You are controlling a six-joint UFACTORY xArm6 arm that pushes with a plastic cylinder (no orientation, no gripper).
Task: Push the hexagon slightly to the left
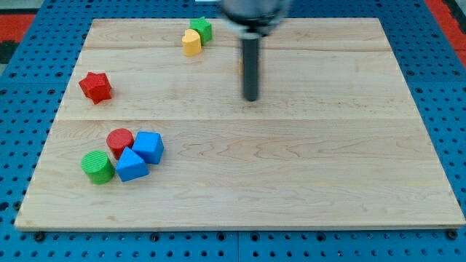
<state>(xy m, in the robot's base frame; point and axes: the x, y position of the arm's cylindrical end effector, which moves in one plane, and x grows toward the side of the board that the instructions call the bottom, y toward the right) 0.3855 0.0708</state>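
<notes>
Nearest the view's bottom, the pale wooden bench (306,189) lies on a blue perforated surface (451,109). A tight cluster sits towards its bottom left: a green cylinder (97,167) furthest left, a blue triangular block (131,165) just to its right, a red cylinder (119,141) above those two, and a blue cube-like block (149,146) on the right, pressed against the triangle and the red cylinder. Further up, near the left edge and well apart from the cluster, is a red star-shaped block (95,86). Around the middle of the bench's upper half the tool, a plain dark rod, comes down with the tip (251,99) resting on bare wood; it has no jaws, so it is gripping nothing. At the rod's left edge, well above the tip, a thin strip of a yellow-orange block (241,65) peeks out. Most of it is hidden behind the rod, so I cannot tell its shape, though no other block here looks like a hexagon. Furthest away, near the top edge, a yellow block (191,41) touches a green block (202,29) up to its right.
</notes>
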